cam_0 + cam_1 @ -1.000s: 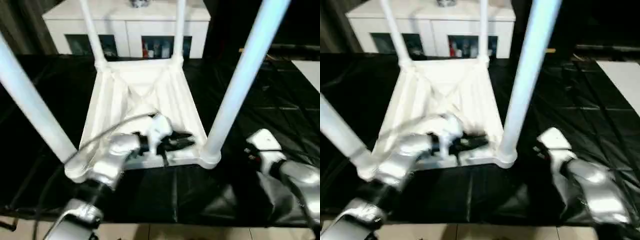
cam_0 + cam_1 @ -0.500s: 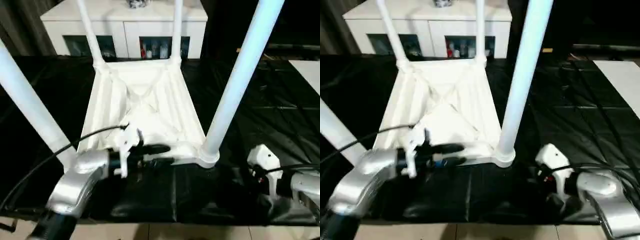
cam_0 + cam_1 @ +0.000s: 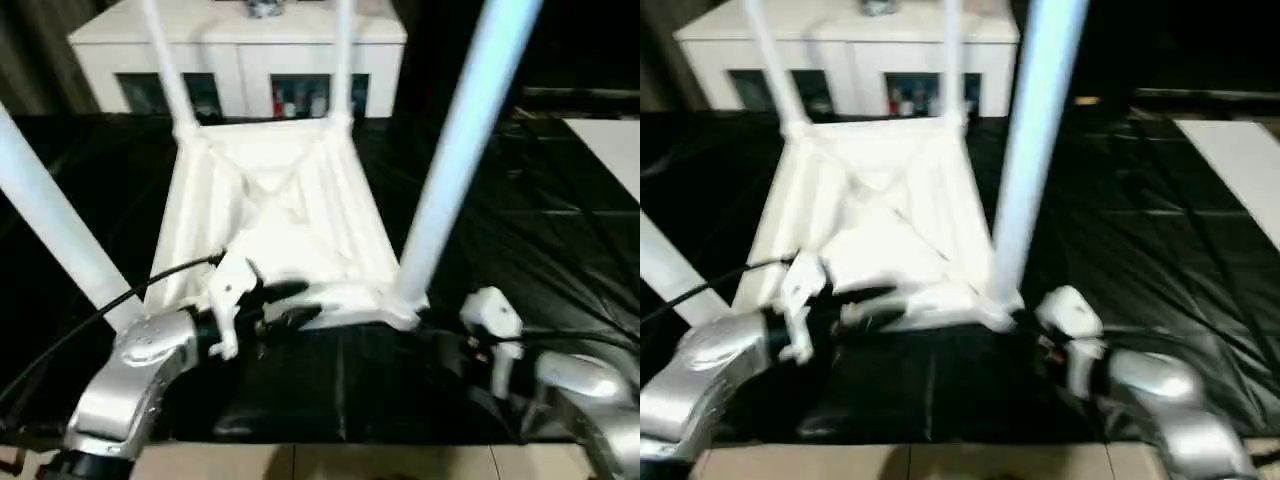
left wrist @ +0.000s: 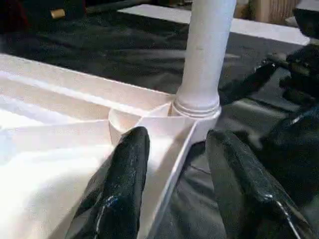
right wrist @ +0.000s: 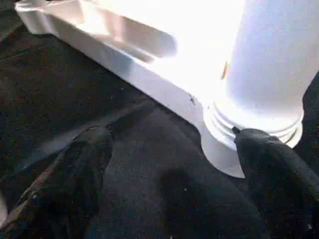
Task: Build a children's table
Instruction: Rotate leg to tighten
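Observation:
The children's table lies upside down on the black cloth, its ribbed tabletop [image 3: 270, 220] facing up. Four white legs stand in the corner sockets: near right leg [image 3: 450, 150], near left leg [image 3: 55, 230], and two far legs [image 3: 165, 70] [image 3: 343, 60]. My left gripper [image 4: 179, 134] is open at the tabletop's near rim. One finger [image 4: 124, 169] is inside the rim and the other is outside, close to the near right socket [image 4: 197, 107]. My right gripper [image 5: 172, 142] is open and low on the cloth. One fingertip [image 5: 259, 144] is right by that socket's collar.
A white cabinet [image 3: 240, 50] stands behind the table. Black cloth [image 3: 330, 390] covers the work surface up to its front edge. A flat white board [image 3: 610, 150] lies at the far right. My left arm's cable [image 3: 130, 295] arcs over the near left corner.
My left gripper has drawn back from inside the tabletop to its near rim and its fingers have spread. My right gripper has moved left to the near right socket.

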You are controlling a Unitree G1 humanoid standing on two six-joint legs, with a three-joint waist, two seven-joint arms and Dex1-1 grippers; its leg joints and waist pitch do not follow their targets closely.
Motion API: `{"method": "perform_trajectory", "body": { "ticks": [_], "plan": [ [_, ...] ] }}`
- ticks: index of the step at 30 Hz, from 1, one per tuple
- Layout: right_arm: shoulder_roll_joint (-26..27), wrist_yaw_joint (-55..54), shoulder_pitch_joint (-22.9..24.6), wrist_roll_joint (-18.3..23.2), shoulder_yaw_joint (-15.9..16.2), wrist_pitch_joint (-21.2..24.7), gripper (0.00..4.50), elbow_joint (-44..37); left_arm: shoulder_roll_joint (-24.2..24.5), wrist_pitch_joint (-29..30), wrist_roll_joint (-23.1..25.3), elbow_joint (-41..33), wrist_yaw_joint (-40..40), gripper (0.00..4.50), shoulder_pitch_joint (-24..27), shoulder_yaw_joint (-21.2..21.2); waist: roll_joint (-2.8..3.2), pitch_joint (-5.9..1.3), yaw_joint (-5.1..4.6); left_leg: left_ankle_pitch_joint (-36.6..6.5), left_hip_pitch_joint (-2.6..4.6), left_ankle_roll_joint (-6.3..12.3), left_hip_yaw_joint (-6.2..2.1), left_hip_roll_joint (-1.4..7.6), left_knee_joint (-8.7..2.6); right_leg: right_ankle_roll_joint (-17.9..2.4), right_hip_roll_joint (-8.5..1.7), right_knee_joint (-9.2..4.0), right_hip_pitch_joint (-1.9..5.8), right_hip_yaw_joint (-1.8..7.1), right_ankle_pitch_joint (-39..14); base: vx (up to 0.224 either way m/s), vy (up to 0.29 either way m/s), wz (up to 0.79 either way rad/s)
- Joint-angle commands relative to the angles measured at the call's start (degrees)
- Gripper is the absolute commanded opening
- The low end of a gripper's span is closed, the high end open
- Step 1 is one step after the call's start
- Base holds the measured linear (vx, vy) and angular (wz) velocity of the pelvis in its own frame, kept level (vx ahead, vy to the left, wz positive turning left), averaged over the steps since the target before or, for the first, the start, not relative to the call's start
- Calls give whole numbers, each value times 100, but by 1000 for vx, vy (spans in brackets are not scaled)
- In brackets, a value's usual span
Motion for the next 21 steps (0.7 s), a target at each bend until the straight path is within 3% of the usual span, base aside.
{"method": "perform_trajectory", "body": {
  "ticks": [1,3,4,6,7,9,12,13,14,15,17,19,21],
  "plan": [
    [205,-313,-211,-51,26,-237,414,27,61,-131,104,48,158,214,32,74,-90,-241,23,-1772,-89,222,6,23,-483,-750,-123,-502,255,119,-2365,0,0,0],
    [397,-489,-290,3,-23,-251,414,64,-36,-549,83,54,226,214,105,211,-53,-238,5,-1716,-113,227,-13,20,-495,-724,-134,-505,258,111,-2457,0,0,0],
    [430,-472,-290,41,-25,-257,414,50,-128,-810,40,50,266,214,146,314,-83,-241,9,-1718,-113,256,-17,22,-490,-702,-124,-508,255,106,-2473,0,0,0],
    [445,-322,-258,111,29,-244,414,2,-543,-1376,-548,-228,160,232,534,725,-85,-234,20,-1809,-70,258,11,39,-475,-765,-133,-529,223,122,-2482,0,0,0],
    [434,-301,-250,87,50,-257,414,7,-541,-1430,-634,-309,33,247,668,720,-102,-236,24,-1742,-137,262,-9,54,-494,-829,-164,-500,277,122,-2414,0,0,0],
    [444,-340,-242,-3,71,-310,414,45,-468,-1568,-603,-367,-99,251,957,663,-82,-241,23,-1827,-97,296,4,63,-496,-794,-120,-493,220,129,-2284,0,0,0],
    [550,-505,-258,-115,54,-490,414,124,-486,-1927,-485,-368,106,283,1283,763,-84,-232,25,-1836,-104,300,3,67,-505,-785,-117,-483,225,133,-2158,0,0,0],
    [598,-507,-263,-74,58,-492,414,118,-644,-2217,-519,-365,349,285,1296,956,-78,-234,27,-1849,-91,287,7,68,-503,-801,-113,-483,216,135,-2118,0,0,0],
    [610,-487,-264,-51,80,-480,414,103,-756,-2429,-547,-355,450,288,1296,1107,-110,-229,25,-1842,-108,286,12,66,-502,-820,-114,-480,235,135,-2083,0,0,0],
    [623,-445,-262,-21,119,-469,414,77,-908,-2759,-594,-351,533,298,1328,1310,-95,-229,36,-1850,-101,285,11,63,-501,-824,-115,-488,237,131,-2097,0,0,0],
    [634,-438,-265,-31,158,-491,414,64,-1004,-3000,-674,-359,538,313,1403,1443,-103,-226,39,-1896,-103,278,6,60,-502,-779,-120,-496,242,130,-2169,0,0,0],
    [705,-604,-321,-95,135,-486,414,137,-981,-2963,-712,-334,521,326,1534,1436,-108,-229,43,-1919,-99,277,7,60,-501,-711,-122,-495,232,137,-2233,0,0,0],
    [855,-944,-429,-247,52,-544,414,295,-988,-2493,-767,-294,841,334,1502,1453,-105,-223,37,-1903,-102,258,1,64,-511,-684,-119,-481,223,140,-2238,0,0,0]
  ]
}}
